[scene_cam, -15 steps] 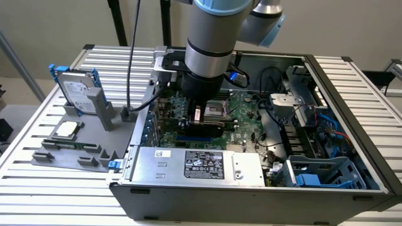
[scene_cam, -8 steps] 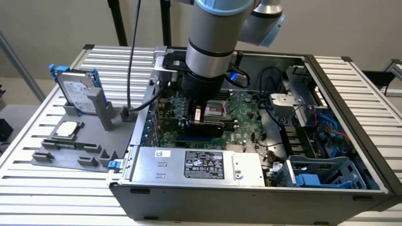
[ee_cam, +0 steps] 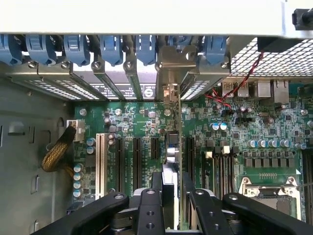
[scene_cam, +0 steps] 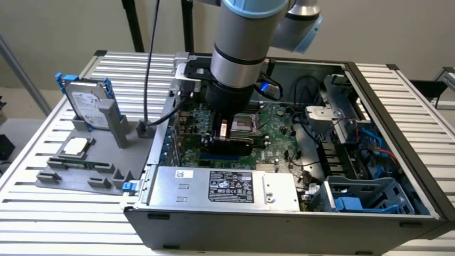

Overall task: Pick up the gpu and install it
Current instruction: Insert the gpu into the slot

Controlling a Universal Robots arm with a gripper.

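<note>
Pickup looked complete: the gripper was partly closed, its fingers clamped on the gpu, which stood on edge above the motherboard, in line with one of its long black slots. The gpu's silver bracket sat at the motherboard's rear edge, among the blue clips. Whether the gpu was fully seated could not be told; with the grip not let go, the install was judged unfinished.
</note>
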